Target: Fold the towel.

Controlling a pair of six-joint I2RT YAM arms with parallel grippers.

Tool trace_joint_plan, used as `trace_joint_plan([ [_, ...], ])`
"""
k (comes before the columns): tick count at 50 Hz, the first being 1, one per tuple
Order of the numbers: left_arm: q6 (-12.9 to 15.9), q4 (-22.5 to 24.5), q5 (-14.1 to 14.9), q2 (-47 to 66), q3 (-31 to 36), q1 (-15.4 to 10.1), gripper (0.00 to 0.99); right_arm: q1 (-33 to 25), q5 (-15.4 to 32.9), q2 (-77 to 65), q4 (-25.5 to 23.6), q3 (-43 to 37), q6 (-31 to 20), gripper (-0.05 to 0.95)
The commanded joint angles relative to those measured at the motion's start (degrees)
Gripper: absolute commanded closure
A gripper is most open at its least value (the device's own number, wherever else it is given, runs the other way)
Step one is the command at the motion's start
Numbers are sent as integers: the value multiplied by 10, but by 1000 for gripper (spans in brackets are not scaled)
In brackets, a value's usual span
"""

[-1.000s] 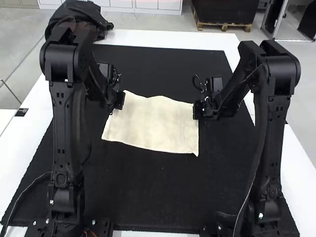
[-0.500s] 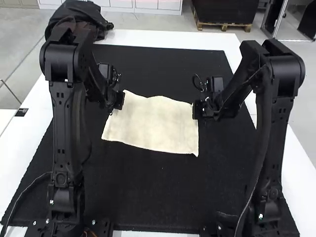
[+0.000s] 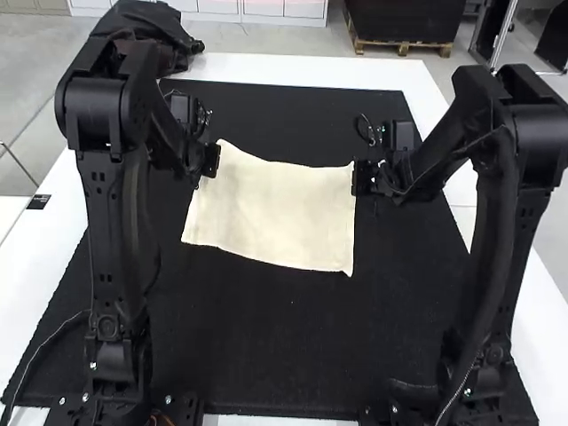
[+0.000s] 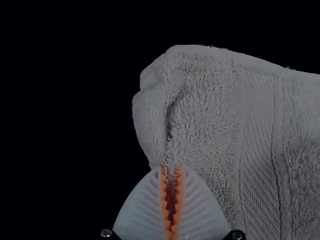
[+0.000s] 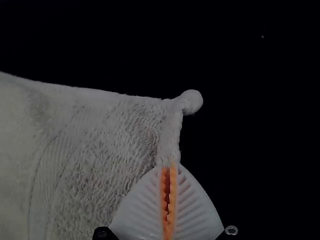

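In the high view, spread between the left tool (image 3: 211, 160) and the right tool (image 3: 360, 179), over the black mat (image 3: 284, 355) on the surface (image 3: 311, 69): the towel (image 3: 275, 213). Runs longest from side to side, with its body extending from both tools back toward the arm bases. Gripped on either side near a far corner, left and right tools both pinched closed on the cloth. Cannot tell how much rests on the mat. Favours neither arm as nearer. Reaching forward from the bases with elbows raised and outside the cloth, then slanting down and inward, both left arm (image 3: 111, 231) and right arm (image 3: 515, 240). Likely calls next for carrying the far edge back over the near one, tools kept level; could skew if drawn unevenly
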Motion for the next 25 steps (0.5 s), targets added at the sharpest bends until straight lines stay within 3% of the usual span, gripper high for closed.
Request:
trace_joint_plan([
  [1,-10,-4,-8,-28,-4,5,972,-17,-7,-33,0,-8,3,926],
  [25,-29,-29,11,-86,-44,4,972,-26,-58,-114,-56,-39,14,926],
])
